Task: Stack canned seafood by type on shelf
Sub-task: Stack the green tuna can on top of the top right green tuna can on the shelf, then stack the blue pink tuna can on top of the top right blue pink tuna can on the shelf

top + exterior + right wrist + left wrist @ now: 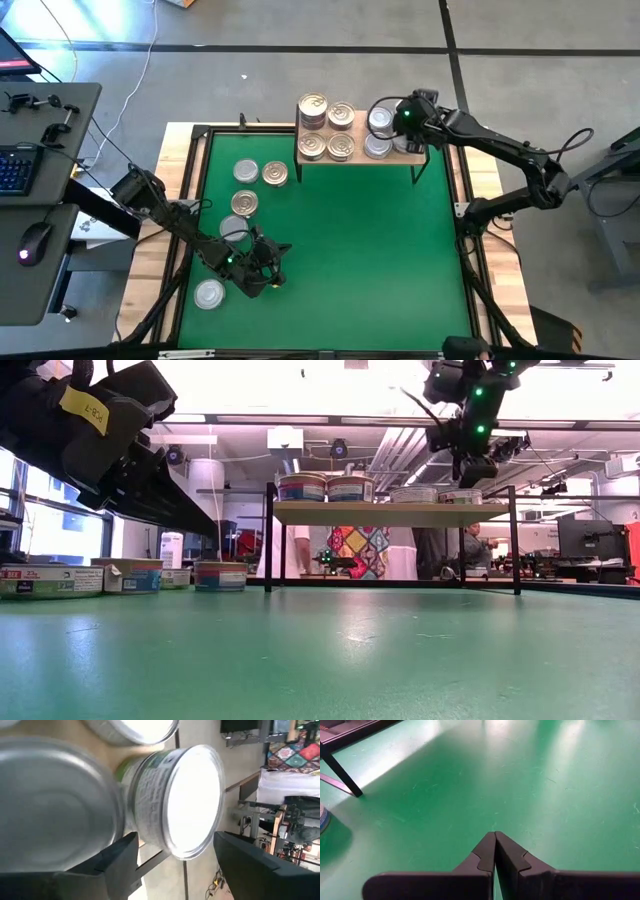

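Observation:
The shelf (400,158), a light wood board on thin black legs, stands at the mat's far edge. Gold-lidded tins (327,128) are stacked on its left half and silver-lidded tins (379,133) sit on its right half. Several more tins (246,188) rest flat on the mat's left side, and one (209,294) lies near the near-left corner. My right gripper (175,840) is open just above the shelf's right end. Its fingers stand on either side of a silver-lidded tin (192,800) resting on the board. My left gripper (495,845) is shut, low over the mat's near-left part (265,268).
A black frame (190,200) borders the green mat (350,250), whose middle and right side are bare. The shelf's black legs (268,540) stand on the far edge. A desk with keyboard and mouse (35,240) sits to the left. People show in the room behind (300,555).

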